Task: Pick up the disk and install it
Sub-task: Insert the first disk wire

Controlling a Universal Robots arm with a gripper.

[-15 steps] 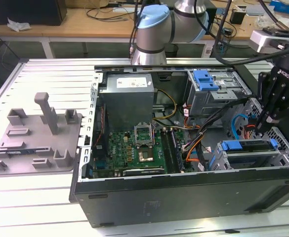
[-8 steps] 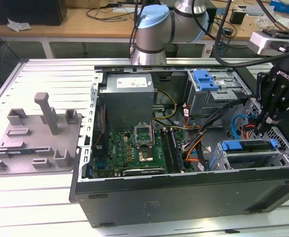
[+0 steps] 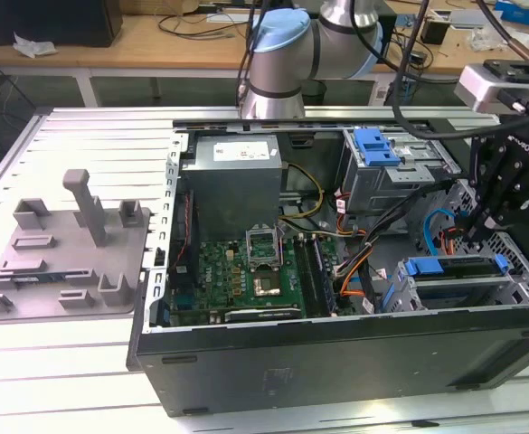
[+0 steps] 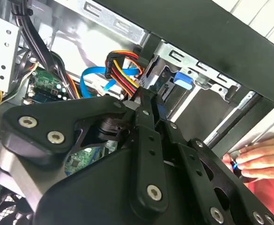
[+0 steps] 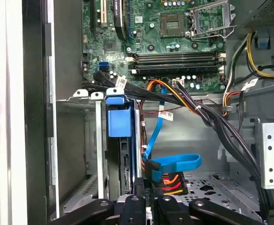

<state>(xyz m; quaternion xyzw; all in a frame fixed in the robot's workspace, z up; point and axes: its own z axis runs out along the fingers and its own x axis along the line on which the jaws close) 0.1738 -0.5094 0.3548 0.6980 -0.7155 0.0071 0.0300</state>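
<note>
Looking across the scene, we see a slatted metal table [image 3: 83,380] bearing an open black case [image 3: 336,362] laid on its side. The arm [image 3: 287,54] comes in from the far edge and bends toward the exterior view's right. On the table at the exterior view's left, apart from the case, stands a grey fixture [image 3: 65,244] with upright pegs.

Inside the case, a grey power supply [image 3: 237,181] sits beside the green board [image 3: 237,276]. A metal cage [image 3: 528,276] fills the near corner on the exterior view's right. The disk [image 3: 454,266] is seated in this cage. In the first wrist view its blue carrier [image 5: 119,123] lies just beside the cage's rim.

The gripper [image 3: 477,233] hangs over the disk's end. In the second wrist view the gripper [image 4: 154,107] has its fingers [image 4: 146,131] drawn close together, at a plug of red, orange and yellow wires, so we read it as clamped on the plug. The first wrist view has the disk's edge running under the gripper [image 5: 147,206].

Near the gripper, a blue ribbon [image 5: 174,161] loops to this plug of red, orange and yellow wires [image 5: 169,180]. A blue latch [image 3: 377,145] tops another bay, well apart from the disk.

A hand [image 4: 258,159] with a red sleeve [image 4: 268,201] rests outside the case.
</note>
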